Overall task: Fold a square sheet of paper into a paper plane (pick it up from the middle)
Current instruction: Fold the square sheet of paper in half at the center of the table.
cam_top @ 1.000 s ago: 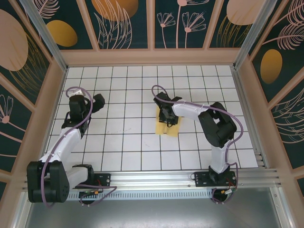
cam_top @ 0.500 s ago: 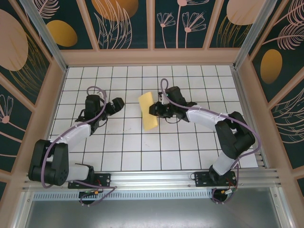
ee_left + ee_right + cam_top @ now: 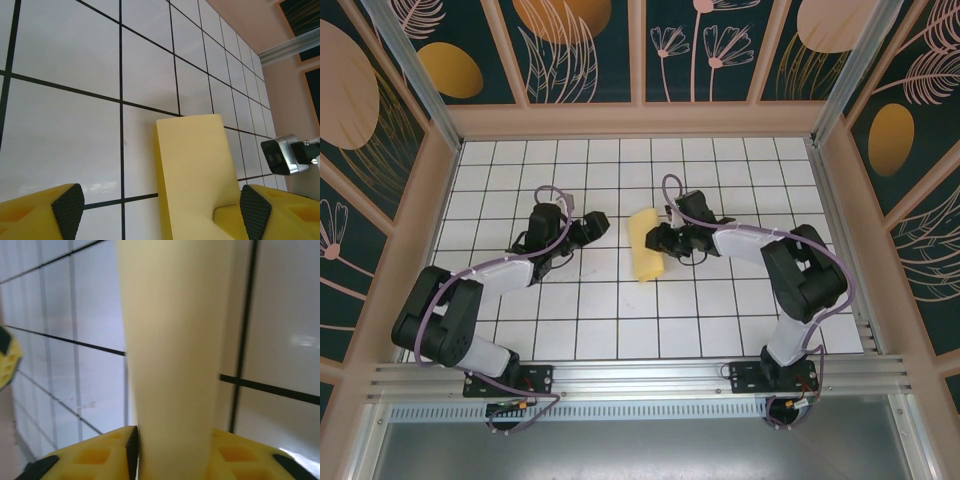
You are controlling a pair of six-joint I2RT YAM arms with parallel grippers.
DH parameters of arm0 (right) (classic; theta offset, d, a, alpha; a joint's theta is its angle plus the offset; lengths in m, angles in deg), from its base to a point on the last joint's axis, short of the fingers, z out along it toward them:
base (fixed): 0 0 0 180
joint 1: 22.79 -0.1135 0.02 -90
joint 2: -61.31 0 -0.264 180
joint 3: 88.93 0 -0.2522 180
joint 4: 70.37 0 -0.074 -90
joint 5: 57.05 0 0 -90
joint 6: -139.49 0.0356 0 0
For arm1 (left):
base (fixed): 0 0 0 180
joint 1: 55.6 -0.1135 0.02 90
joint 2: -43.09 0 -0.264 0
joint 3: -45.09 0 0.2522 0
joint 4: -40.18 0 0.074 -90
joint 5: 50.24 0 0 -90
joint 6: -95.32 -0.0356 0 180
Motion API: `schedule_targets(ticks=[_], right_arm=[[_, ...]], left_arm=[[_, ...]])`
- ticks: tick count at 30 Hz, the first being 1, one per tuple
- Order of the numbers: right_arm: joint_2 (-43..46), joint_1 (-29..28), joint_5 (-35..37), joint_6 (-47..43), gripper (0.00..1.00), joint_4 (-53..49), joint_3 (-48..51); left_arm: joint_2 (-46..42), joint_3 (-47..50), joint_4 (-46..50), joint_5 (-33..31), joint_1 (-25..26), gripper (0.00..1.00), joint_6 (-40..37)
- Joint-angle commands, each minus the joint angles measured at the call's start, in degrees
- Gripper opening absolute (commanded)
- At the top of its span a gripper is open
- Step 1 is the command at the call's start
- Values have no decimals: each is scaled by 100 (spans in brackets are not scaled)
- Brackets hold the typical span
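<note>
Square sheet of paper (image 3: 645,247), folded, is over the middle of the counter (image 3: 570,300), pinched in our right hand (image 3: 660,240). Our left hand (image 3: 594,227) hovers just left, fingers spread. We fear a skewed grab could crumple it.

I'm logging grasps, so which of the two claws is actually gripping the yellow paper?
The right claw, clamped on one edge of the yellow paper; the left claw is open with nothing pinched.
</note>
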Motion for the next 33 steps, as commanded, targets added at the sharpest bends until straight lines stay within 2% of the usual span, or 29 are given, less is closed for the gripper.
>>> schedule_targets(ticks=[1,6,9,13,18,23,33], right_arm=[[-111,-5,669,-210,41,-522,-245],[-161,-3,1360,-384,58,-1084,-496],[-145,0,1671,-471,62,-1260,-563],[-166,-2,1755,-570,61,-1303,-561],[-288,-1,1729,-872,56,-1417,-569],[-331,0,1595,-1153,55,-1461,-531],[-569,-4,1610,-1522,55,-1597,-495]], left_arm=[[136,-177,-368,-80,86,84,145],[279,-236,-408,-45,145,84,174],[326,-250,-424,-38,175,84,201],[367,-224,-563,52,219,81,255],[450,-279,-577,228,264,80,333],[570,-360,-662,350,337,80,386],[1013,-668,-736,145,734,72,474]])
